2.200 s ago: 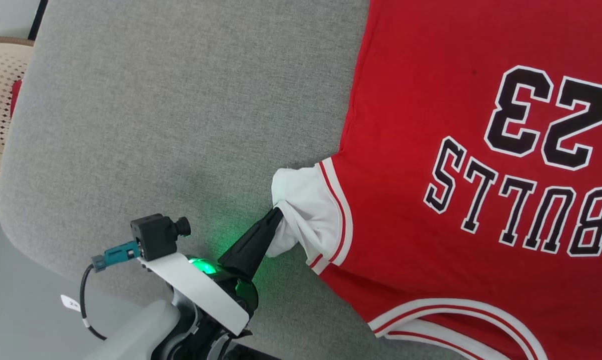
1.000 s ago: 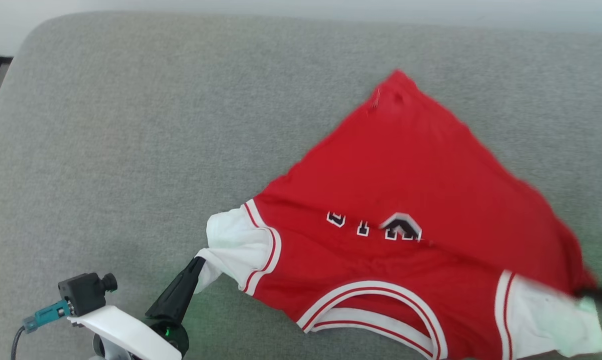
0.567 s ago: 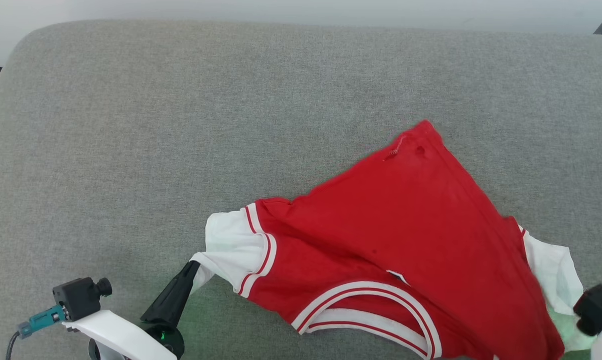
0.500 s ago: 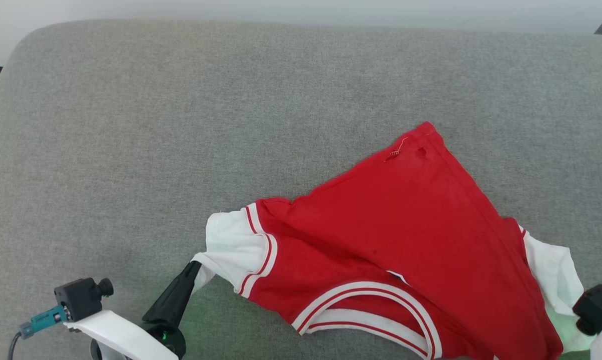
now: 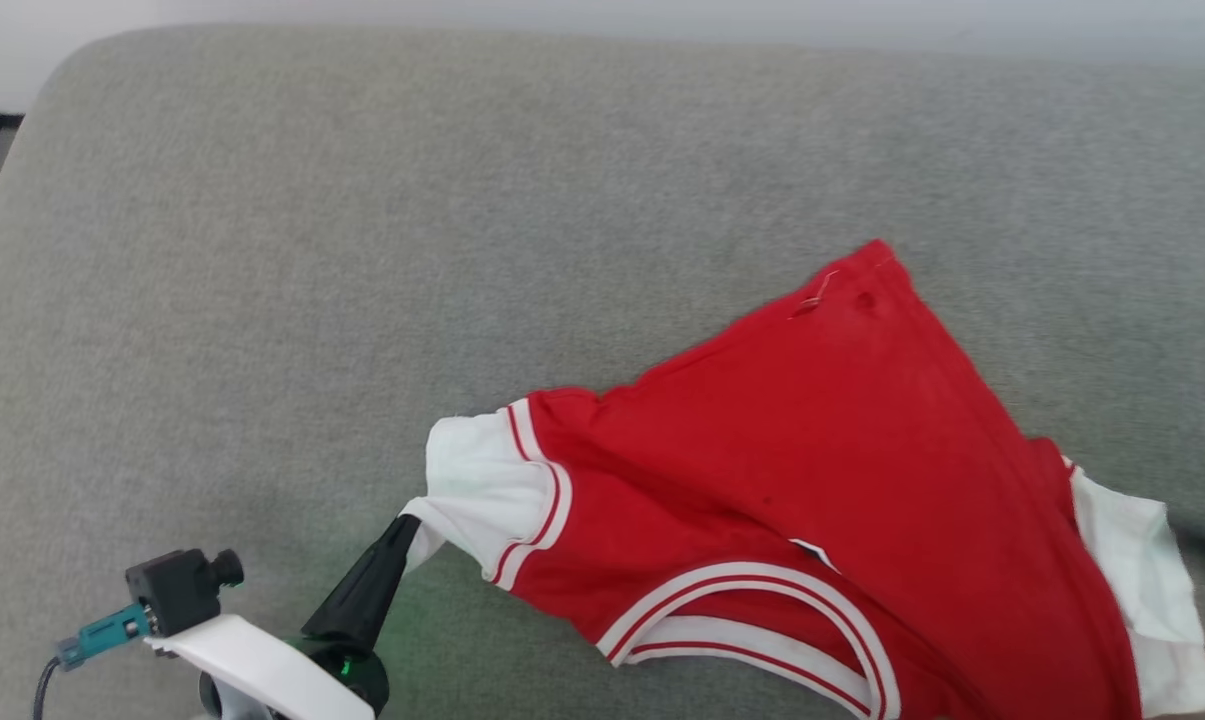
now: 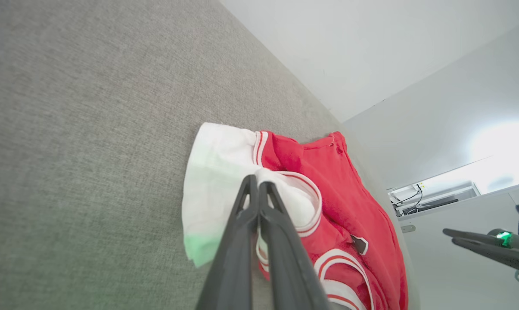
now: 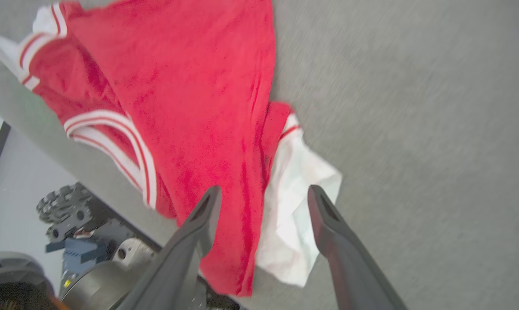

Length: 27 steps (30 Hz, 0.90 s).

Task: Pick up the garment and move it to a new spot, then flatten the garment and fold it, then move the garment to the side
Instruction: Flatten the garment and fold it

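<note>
Well, in the head view my left gripper (image 5: pixel 403 528) is at the lower left. Its two dark fingers are pressed together on the edge of a white sleeve (image 5: pixel 482 485) of the garment (image 5: pixel 812 450). The sleeve cloth is drawn to a narrow point at my fingertips. From there the garment spreads away to the right of these fingers, on the grey fabric surface (image 5: pixel 312 250). The red body is folded over itself into a shape like a triangle, with one corner pointing far beyond the fingertips. The striped collar trim (image 5: pixel 762 600) lies to the right of the fingers. The other white sleeve (image 5: pixel 1152 590) lies at the far right end, well apart from them.

In the left wrist view, my left fingers (image 6: pixel 242 241) are closed with no gap, and the white sleeve is pinched at their tips. The sleeve bulges to the left of the fingers, and the red body continues behind them and to their right. Far to the right I see my right gripper (image 6: pixel 448 236) in the air, with a small green light at its base.

In the right wrist view, which is a little blurred, my right fingers (image 7: pixel 328 224) are spread wide and hold nothing. Between their tips I see the red edge of the garment and the other white sleeve, lying on the grey fabric surface. The tips are above the cloth and do not touch it. To the left of the left finger is the striped collar trim.
</note>
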Available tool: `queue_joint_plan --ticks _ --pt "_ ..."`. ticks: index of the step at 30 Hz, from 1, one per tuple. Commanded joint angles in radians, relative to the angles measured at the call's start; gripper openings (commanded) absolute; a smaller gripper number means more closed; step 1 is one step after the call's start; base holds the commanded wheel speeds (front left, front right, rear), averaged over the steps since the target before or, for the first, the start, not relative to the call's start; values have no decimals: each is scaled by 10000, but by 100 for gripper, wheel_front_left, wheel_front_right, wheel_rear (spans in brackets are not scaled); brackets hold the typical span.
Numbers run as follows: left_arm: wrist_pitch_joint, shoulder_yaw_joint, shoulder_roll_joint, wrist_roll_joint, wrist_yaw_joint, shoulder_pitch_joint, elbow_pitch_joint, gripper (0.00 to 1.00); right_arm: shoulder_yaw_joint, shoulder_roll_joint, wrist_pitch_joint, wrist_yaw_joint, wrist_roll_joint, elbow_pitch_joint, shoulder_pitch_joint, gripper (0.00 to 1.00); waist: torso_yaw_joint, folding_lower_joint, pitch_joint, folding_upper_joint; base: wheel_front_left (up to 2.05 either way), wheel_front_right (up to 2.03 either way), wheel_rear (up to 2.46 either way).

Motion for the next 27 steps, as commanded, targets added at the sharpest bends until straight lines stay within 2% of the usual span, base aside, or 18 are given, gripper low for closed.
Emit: queue_joint_plan --ticks 1,4,10,15,22,27 --pt "-22 6 -30 152 25 -100 -36 0 -155 84 -118 -4 -103 17 -228 100 118 0 114 -1 0 0 0" --pt "-22 -130 -140 134 25 -312 -52 0 -512 110 -334 -4 -846 52 -1138 100 376 0 354 -1 0 0 0" --pt "-22 -658 -440 152 25 -903 48 0 575 310 -410 -4 -1780 721 -3394 100 1135 0 864 -1 0 0 0" --pt "-22 -871 -754 26 25 -1361 115 0 1934 621 -233 -4 -2245 1847 -5308 100 1676 0 1324 -1 0 0 0" --pt "-23 -1043 -1154 101 25 -1773 131 0 4462 1153 75 -4 -3092 3952 -7444 100 2220 0 1788 -1 0 0 0" --pt "-22 -1113 -1333 130 25 -1876 79 0 6146 710 114 -9 -3276 5017 -8047 100 2519 0 1934 -1 0 0 0"
